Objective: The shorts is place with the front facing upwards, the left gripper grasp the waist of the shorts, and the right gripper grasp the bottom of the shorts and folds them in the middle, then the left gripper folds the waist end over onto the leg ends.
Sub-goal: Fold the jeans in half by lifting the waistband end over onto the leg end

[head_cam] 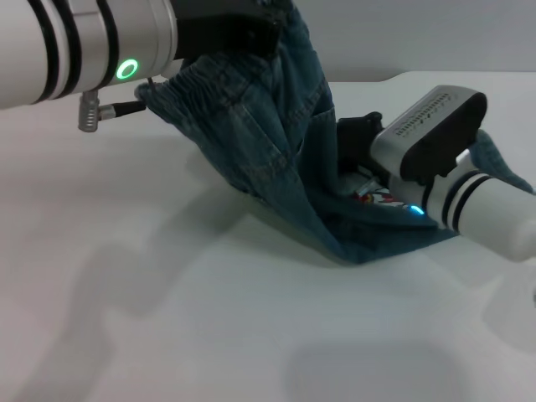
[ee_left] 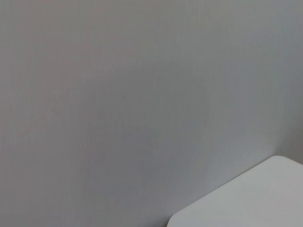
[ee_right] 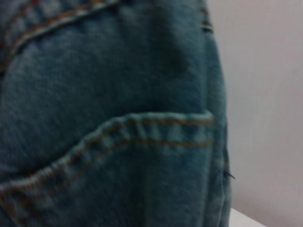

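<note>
Two claws are engaged with the blue-green denim shorts (head_cam: pixel 276 159), so the task appears to be partway through. The left claw (head_cam: pixel 230 38), a black unit on a thick white arm with black bands and a green light, is raised above the white counter (head_cam: pixel 167 318) and pinches the gathered elastic waist of the shorts (head_cam: pixel 197 84). The waist end is therefore lifted clear, while the lower part of the garment rests on the counter. The right claw (head_cam: pixel 356 138), black on a white arm with a grey housing, sits low against the lower cloth; whether its fingers are spread or closed cannot be determined. The leg hems are not identifiable in any view. A small red and orange print (head_cam: pixel 377 197) shows beside the right arm.

Judgement: the lengthwise fold seems already made, since the cloth hangs narrow and doubled. Remaining: carry the waist over onto the leg ends and release.

Orientation: the long axis runs diagonally, from the raised waist at upper left down to the counter at lower right. The right wrist view shows denim with orange stitching at close range.
</note>
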Robot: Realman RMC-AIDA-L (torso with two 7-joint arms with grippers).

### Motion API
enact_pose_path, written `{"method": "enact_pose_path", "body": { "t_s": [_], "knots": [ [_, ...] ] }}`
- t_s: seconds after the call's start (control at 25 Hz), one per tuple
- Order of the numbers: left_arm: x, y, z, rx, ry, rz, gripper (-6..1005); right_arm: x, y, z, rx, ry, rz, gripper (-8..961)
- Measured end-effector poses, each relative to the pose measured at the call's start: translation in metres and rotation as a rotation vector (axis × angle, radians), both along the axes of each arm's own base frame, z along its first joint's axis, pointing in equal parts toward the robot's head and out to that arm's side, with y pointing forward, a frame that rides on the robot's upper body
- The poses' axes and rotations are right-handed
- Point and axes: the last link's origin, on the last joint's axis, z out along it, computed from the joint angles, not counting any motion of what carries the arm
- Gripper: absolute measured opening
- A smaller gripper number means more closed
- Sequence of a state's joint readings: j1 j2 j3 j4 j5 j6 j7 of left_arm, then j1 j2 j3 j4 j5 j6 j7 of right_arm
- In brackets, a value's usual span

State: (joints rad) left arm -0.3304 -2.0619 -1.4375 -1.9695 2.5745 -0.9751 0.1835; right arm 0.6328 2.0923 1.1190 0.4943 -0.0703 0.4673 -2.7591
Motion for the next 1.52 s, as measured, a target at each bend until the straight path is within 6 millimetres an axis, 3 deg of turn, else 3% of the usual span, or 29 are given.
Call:
{"method": "enact_pose_path", "body": {
  "t_s": [0.44, 0.56, 0.88, 1.16, 1.4, 1.52],
  "knots": [
    [0.008, 0.001, -0.005, -0.005, -0.002, -0.034, 79, -0.035, -0.007, -0.026, -0.095, 0.006, 0.063, -2],
    [0.006, 0.002, -0.006, -0.007, -0.001, -0.026, 80, -0.032, -0.005, -0.024, -0.089, 0.001, 0.047, -2],
    [0.0, 0.0, -0.01, -0.025, -0.002, -0.018, 82, 0.013, 0.003, 0.014, 0.074, 0.045, -0.077, -2],
    [0.005, -0.007, -0.02, -0.064, -0.041, -0.059, 83, 0.053, -0.003, 0.054, 0.224, 0.051, -0.144, -2],
    [0.009, -0.007, -0.034, -0.075, -0.06, -0.086, 85, 0.106, -0.026, 0.118, 0.449, 0.088, -0.247, -1],
    [0.011, -0.008, -0.041, -0.082, -0.068, -0.1, 86, 0.124, -0.042, 0.137, 0.517, 0.097, -0.289, -1]
  ]
}}
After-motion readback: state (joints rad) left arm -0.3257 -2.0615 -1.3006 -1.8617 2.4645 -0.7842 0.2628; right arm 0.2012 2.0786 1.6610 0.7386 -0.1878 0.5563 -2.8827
